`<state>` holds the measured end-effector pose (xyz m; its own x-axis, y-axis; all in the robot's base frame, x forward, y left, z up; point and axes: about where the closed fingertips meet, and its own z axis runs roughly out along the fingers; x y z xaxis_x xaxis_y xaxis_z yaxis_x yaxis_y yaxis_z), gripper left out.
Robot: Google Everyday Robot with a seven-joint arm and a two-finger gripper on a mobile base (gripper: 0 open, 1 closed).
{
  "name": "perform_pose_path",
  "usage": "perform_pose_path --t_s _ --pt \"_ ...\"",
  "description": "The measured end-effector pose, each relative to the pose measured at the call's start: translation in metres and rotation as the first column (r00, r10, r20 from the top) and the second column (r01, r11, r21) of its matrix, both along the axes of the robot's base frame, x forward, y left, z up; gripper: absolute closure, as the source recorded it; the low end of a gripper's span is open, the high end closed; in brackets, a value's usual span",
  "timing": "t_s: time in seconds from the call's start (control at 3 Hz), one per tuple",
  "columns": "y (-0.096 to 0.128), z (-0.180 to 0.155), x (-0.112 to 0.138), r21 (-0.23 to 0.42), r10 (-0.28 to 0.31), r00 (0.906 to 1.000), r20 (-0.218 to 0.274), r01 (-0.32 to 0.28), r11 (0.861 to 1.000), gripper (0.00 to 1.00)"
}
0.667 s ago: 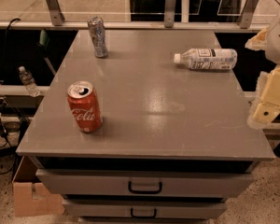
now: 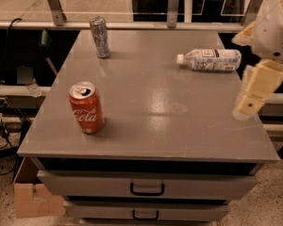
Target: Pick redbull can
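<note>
The redbull can (image 2: 100,30) is slim and silver-grey with bluish markings. It stands upright at the far left corner of the grey table (image 2: 151,102). My gripper (image 2: 249,105) is cream-coloured and hangs at the table's right edge. It is far from the can, holds nothing that I can see, and its upper part runs out of view at the top right.
A red Coca-Cola can (image 2: 86,107) stands upright at the front left. A clear plastic bottle (image 2: 210,60) with a white cap lies on its side at the back right. Drawers (image 2: 146,186) sit under the tabletop. A cardboard box (image 2: 30,197) is on the floor at the left.
My gripper has moved a little to the left, over the table's right edge. The cans and the bottle have not moved.
</note>
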<state>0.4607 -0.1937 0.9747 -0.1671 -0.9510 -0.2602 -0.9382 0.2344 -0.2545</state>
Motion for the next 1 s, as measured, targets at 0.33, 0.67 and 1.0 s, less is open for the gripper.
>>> perform_pose_path --t_s 0.33,0.67,1.0 --pt "0.047 -0.001 0.042 0.082 0.093 0.9946 0.045 -0.097 0.992 0.00" --pt "0.100 0.003 0.089 0.160 0.167 0.9798 0.111 -0.183 0.970 0.00" --pt "0.127 0.014 0.117 0.238 0.182 0.9701 0.161 -0.217 0.947 0.00"
